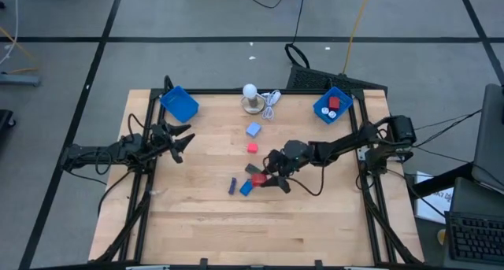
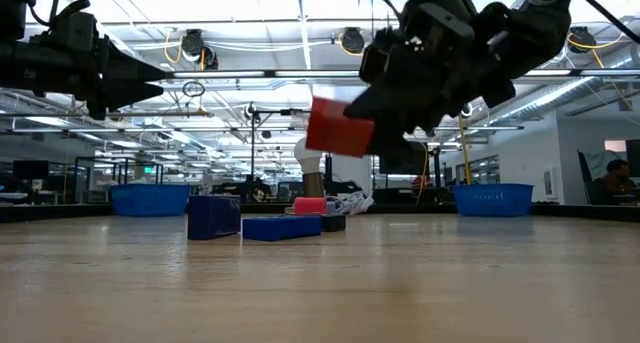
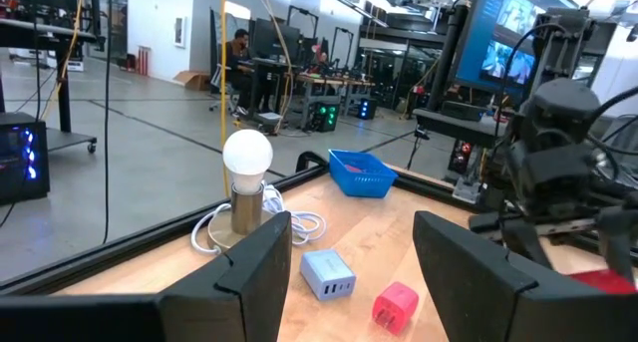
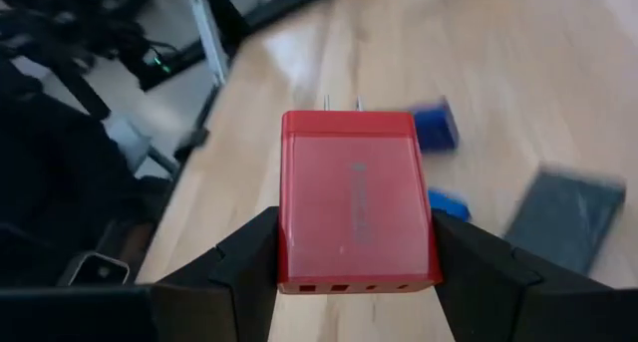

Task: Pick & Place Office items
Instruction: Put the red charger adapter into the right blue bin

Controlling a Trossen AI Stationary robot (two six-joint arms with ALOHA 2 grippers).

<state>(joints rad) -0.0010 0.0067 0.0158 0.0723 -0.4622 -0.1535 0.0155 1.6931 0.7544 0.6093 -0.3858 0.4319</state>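
From above, the right pincer sits over the middle of the desk, clamped on a red charger block. A blue block and a purple piece lie just beside it, so this looks like the cluster it is picking from. The light blue charger and a small red block lie farther toward the bulb lamp. The right-hand blue tray already holds a few pieces, which I take to be where the red block is headed. The left pincer waits near the left edge, fingers spread, close to the other blue tray.

At desk level, the red charger block hangs clear of the wood in the right pincer, lifted high enough to pass over the blocks lying below.

The left wrist camera looks past its parted, empty fingers at the lamp, the light blue charger and the small red block.

The right wrist camera shows the red charger block squeezed across its flat sides between both fingers, prongs pointing away: a square, centred hold that should resist twisting in transit.
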